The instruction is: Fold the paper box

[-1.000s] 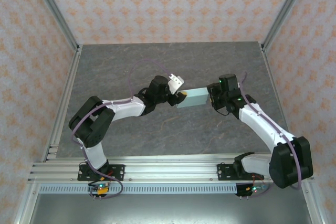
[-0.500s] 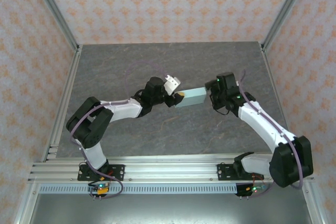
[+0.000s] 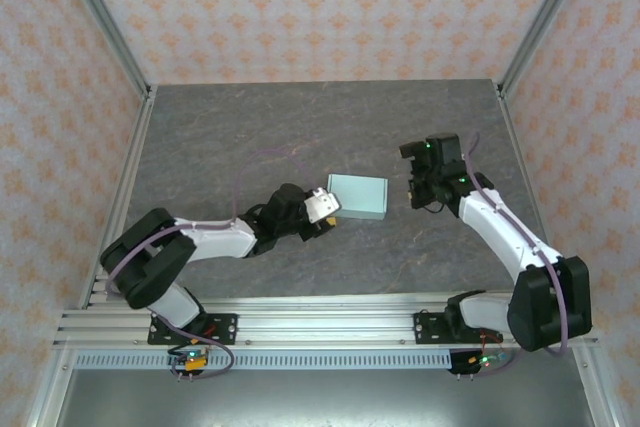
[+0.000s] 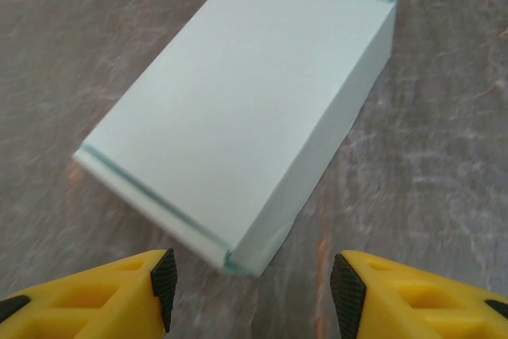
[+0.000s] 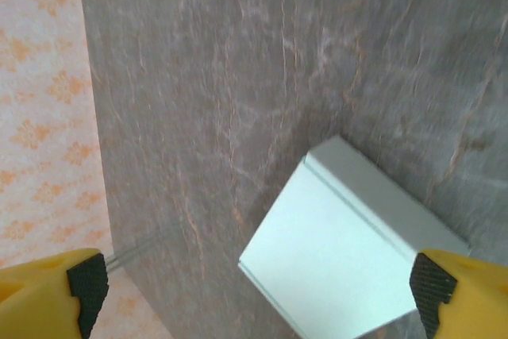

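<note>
Paper box [image 3: 358, 197]: folded shut, lying flat on the grey table [image 3: 230, 127], centre of the top view, touching neither gripper.
Left gripper [image 4: 252, 295]: hovering at the box's lower-left corner, its jaws standing apart and empty.
Right gripper [image 5: 260, 285]: hanging right of the box, its jaws gaping wide and holding nothing.

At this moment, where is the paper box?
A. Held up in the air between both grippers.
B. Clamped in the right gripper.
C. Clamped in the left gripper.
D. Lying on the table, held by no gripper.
D: the paper box lies closed on the table, ahead of the open left gripper, and the right gripper is open too, clamping nothing.
</note>
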Robot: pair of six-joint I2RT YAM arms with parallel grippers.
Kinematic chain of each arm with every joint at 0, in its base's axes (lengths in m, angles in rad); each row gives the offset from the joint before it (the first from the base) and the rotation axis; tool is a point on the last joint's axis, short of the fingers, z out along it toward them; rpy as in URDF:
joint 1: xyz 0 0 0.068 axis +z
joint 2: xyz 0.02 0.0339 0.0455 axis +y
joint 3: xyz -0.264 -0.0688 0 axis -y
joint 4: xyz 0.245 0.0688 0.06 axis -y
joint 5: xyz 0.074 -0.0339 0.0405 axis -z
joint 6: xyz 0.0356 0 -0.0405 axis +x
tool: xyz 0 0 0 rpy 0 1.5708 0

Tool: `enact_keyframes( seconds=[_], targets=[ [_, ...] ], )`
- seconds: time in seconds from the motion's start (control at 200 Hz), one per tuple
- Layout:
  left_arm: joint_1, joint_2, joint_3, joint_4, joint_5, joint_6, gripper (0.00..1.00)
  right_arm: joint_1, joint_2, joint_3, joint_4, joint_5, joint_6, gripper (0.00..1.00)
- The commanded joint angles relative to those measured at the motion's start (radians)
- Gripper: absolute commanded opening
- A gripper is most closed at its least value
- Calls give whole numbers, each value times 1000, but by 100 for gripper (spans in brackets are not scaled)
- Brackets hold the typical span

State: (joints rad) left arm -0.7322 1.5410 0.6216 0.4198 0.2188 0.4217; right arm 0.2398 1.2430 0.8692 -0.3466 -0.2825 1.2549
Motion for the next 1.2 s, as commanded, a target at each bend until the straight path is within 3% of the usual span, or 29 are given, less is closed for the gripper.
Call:
enact_keyframes(
  seconds=[0.0,0.105,0.12,0.14,0.155,0.325,0.41,0.466,0.561,0.691,0.851,0.991,1.121,1.196],
  targets=[
    [7,-139,13,-49,-103,22,58,-13,-53,38,-39,135,-202,99],
    [27,-254,9,-65,-174,-28,70,-13,-128,87,-62,289,-468,99],
    [33,-272,10,-70,-186,-36,75,-13,-137,92,-64,312,-511,99],
    [42,-295,11,-83,-201,-50,95,-13,-150,98,-64,336,-563,99],
    [53,-313,14,-94,-210,-61,99,-14,-161,101,-62,362,-602,99],
    [199,-477,3,-198,-321,-177,100,-13,-277,10,86,515,-1047,99],
    [271,-518,-38,-205,-451,-233,100,-13,-315,-130,261,480,-1277,99],
    [347,-532,-66,-220,-474,-304,100,-14,-327,-247,423,460,-1376,99],
    [475,-518,-136,-172,-465,-393,100,-21,-287,-394,688,509,-1361,99],
    [579,-423,-184,-95,-420,-420,100,-33,-121,-426,785,542,-1357,99],
    [603,-272,-221,106,-403,-383,100,-76,108,-429,930,526,-1333,99],
    [620,-185,-188,184,-335,-353,100,-116,177,-432,1010,438,-1372,99],
    [664,-78,-191,298,-308,-377,100,-195,302,-518,1298,364,-1308,99],
    [687,-44,-194,327,-304,-406,100,-197,262,-481,1153,359,-1307,99]
  ],
)
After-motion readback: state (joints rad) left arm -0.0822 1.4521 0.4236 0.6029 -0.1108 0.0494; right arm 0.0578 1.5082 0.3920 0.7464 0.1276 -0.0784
